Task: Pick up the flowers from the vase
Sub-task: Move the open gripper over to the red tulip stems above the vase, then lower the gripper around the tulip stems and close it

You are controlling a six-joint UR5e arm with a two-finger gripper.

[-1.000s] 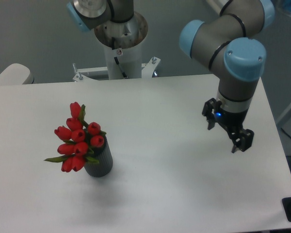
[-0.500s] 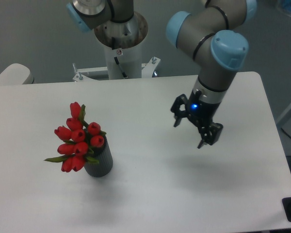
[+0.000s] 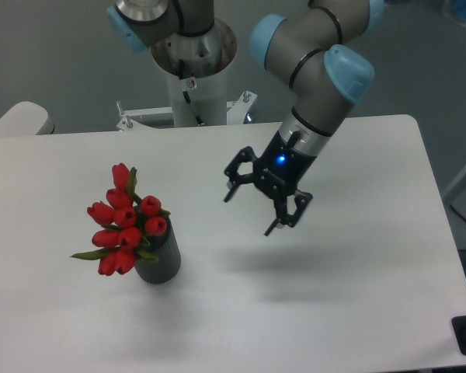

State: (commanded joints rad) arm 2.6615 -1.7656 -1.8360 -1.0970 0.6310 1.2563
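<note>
**Red tulips sit off to the image-left of a spread end effector**

Red buds of the flowers (image 3: pixel 126 221) crowd the mouth of the dark ribbed vase (image 3: pixel 158 261), which stands on the white table (image 3: pixel 357 311) toward its front left as the camera sees it. The bunch leans up and away from the vase toward the image-left, so its long axis runs on a slant rather than plumb. The end effector (image 3: pixel 252 209) hangs above the table's middle, fingers spread wide and holding nothing, well apart from the blooms. The flowers lie to its image-left and a little nearer the camera. I judge the approach must cross that gap and meet the stems across their slant.
</note>
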